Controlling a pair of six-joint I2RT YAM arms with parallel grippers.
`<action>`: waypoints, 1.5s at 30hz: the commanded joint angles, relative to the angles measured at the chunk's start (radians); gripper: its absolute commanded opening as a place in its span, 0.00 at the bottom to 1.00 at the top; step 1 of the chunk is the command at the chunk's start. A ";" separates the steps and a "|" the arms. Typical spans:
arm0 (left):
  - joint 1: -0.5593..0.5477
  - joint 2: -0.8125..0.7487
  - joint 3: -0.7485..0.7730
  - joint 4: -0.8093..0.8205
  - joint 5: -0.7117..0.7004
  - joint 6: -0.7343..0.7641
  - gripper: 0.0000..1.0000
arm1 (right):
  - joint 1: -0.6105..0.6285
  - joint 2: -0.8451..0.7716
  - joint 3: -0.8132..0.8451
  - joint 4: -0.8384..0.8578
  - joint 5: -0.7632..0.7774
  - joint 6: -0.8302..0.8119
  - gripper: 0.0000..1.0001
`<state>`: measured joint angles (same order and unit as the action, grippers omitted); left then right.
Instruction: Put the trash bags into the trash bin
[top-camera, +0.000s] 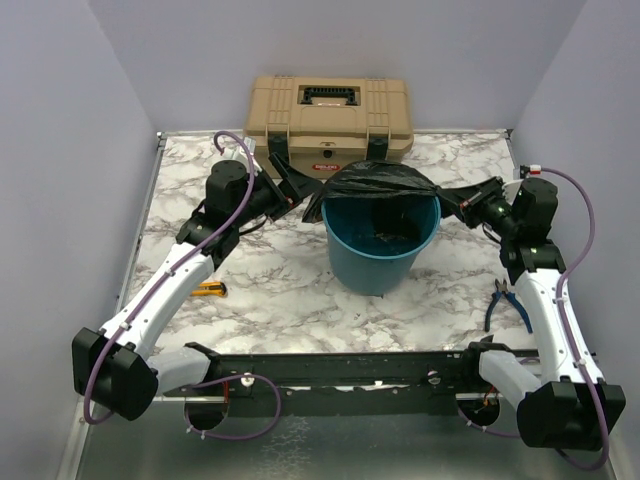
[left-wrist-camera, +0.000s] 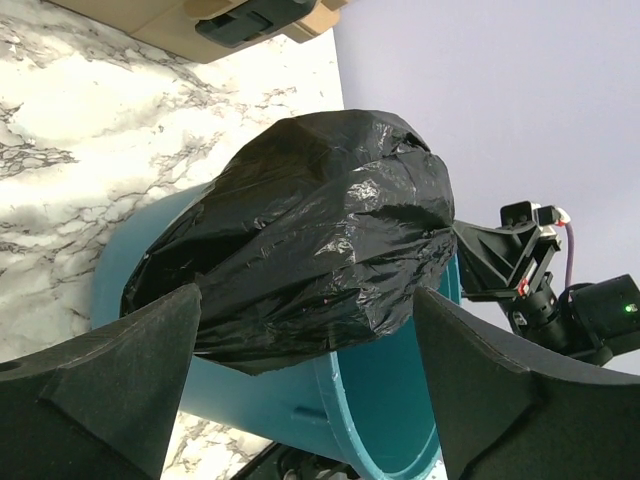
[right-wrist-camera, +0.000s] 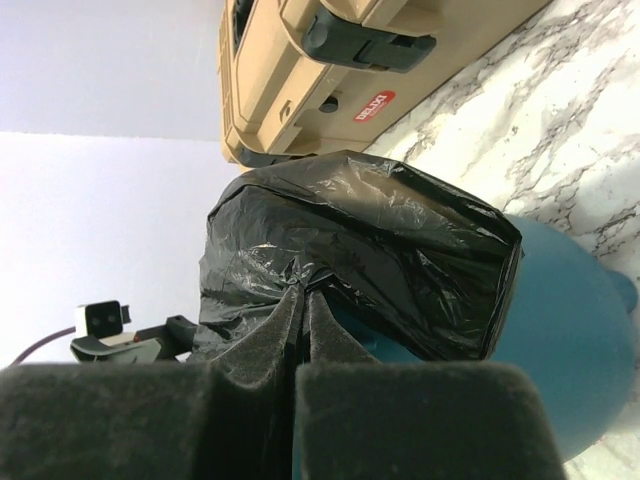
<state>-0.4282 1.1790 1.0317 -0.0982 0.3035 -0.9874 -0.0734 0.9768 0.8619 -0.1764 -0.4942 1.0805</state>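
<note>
The teal trash bin (top-camera: 380, 250) stands upright in the middle of the table. A black trash bag (top-camera: 378, 180) lies stretched over the bin's back rim, leaving the front of the mouth uncovered. My right gripper (top-camera: 455, 203) is at the bin's right rim. In the right wrist view it (right-wrist-camera: 305, 292) is shut on a pinch of the bag's (right-wrist-camera: 380, 250) film, beside the bin's wall (right-wrist-camera: 570, 330). My left gripper (top-camera: 297, 198) sits at the bin's left rim. It (left-wrist-camera: 310, 400) stands wide open, with the bag (left-wrist-camera: 310, 240) and the rim (left-wrist-camera: 345, 420) between its fingers and touching neither.
A tan toolbox (top-camera: 330, 120) stands just behind the bin against the back wall. A yellow utility knife (top-camera: 208, 290) lies by the left arm. Blue-handled pliers (top-camera: 505, 300) lie by the right arm. Grey walls enclose the table on three sides.
</note>
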 joint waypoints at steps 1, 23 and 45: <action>-0.009 -0.002 -0.007 0.021 -0.004 0.022 0.87 | -0.005 0.000 -0.011 0.021 -0.033 -0.011 0.01; -0.014 -0.041 -0.035 0.006 0.082 0.083 0.84 | -0.005 -0.267 0.006 -0.317 -0.083 -0.179 0.01; -0.093 -0.143 -0.134 0.005 0.058 -0.048 0.79 | -0.004 -0.400 -0.024 -0.464 -0.157 -0.224 0.01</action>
<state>-0.5003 1.0664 0.9363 -0.0982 0.3801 -0.9928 -0.0734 0.6010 0.8604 -0.6014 -0.5968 0.8749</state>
